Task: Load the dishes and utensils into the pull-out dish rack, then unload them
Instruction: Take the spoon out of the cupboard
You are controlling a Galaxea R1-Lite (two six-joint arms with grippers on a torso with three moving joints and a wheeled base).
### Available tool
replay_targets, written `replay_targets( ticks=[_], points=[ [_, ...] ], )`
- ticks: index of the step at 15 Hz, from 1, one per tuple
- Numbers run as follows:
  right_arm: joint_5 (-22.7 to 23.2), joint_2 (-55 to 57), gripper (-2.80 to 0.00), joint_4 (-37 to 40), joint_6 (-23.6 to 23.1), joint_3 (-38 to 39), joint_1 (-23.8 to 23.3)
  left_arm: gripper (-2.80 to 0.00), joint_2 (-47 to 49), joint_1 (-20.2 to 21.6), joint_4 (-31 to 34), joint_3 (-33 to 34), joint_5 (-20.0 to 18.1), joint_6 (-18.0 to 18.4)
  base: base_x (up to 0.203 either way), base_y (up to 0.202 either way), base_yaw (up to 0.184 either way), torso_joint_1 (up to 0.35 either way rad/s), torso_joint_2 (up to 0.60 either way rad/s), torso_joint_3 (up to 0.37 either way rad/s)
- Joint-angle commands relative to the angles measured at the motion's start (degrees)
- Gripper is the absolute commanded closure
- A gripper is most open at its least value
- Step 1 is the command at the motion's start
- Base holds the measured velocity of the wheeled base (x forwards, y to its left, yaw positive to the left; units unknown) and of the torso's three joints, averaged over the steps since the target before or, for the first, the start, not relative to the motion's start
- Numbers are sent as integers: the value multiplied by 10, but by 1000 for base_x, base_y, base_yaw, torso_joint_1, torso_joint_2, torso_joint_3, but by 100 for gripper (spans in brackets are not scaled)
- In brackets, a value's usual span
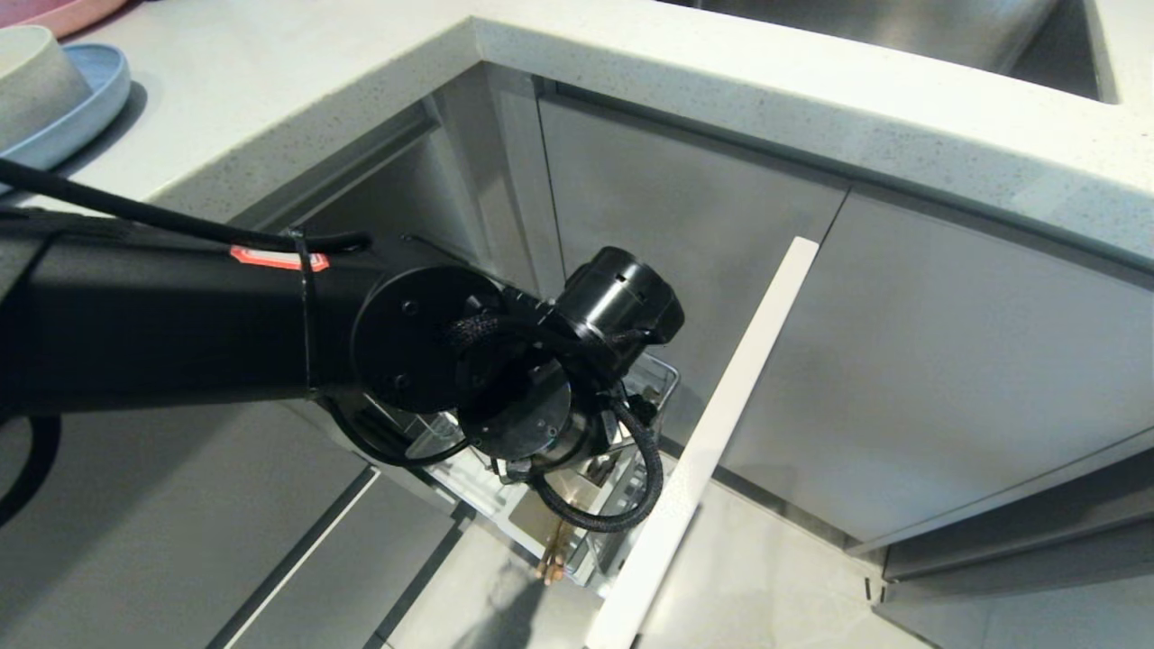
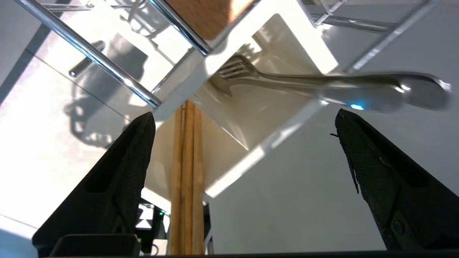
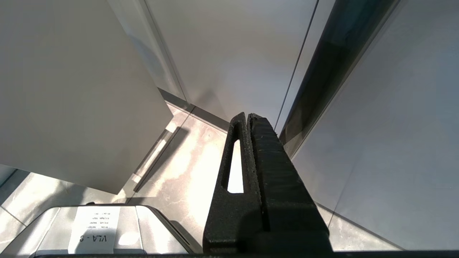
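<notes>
Your left end effector (image 2: 244,118) hangs over the narrow chrome wire pull-out dish rack (image 1: 577,505), fingers spread fully wide, gripping nothing. In the left wrist view the light-brown wooden chopsticks (image 2: 186,179) stand in the white plastic caddy (image 2: 283,53) at 6 o'clock, just beside the left finger; a silver metal fork-like utensil (image 2: 322,84) leans out toward 3 o'clock. On the speckled tabletop (image 1: 297,99), at 10 o'clock in the head view, the off-white round bowl (image 1: 32,81) sits on the pale-blue plate (image 1: 86,104). Your right end effector (image 3: 249,118) is parked, fingers pressed together, near grey cabinet doors (image 3: 233,53).
</notes>
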Motion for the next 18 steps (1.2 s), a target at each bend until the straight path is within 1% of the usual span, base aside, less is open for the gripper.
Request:
replay_targets(
  ticks=[1, 4, 6, 7, 12, 14, 18],
  points=[
    [0, -2, 0, 0, 0, 1, 0, -280, -16, -9, 1, -1, -6, -4, 0, 0, 0, 0, 0, 0],
    [0, -2, 0, 0, 0, 1, 0, -280, -30, -18, 0, -1, -24, -5, 0, 0, 0, 0, 0, 0],
    [0, -2, 0, 0, 0, 1, 0, -280, -33, -20, -6, -1, -48, -8, 0, 0, 0, 0, 0, 0],
    [0, -2, 0, 0, 0, 1, 0, -280, -33, -20, -17, 1, -53, -13, 0, 0, 0, 0, 0, 0],
    [0, -2, 0, -1, 0, 1, 0, -280, -7, -4, -79, 15, -56, -17, 0, 0, 0, 0, 0, 0],
    [0, -2, 0, 0, 0, 1, 0, -280, 4, -1, -84, 17, -57, -17, 0, 0, 0, 0, 0, 0],
    [0, -2, 0, 0, 0, 1, 0, -280, 12, 0, -83, 17, -71, -16, 0, 0, 0, 0, 0, 0]
  ],
)
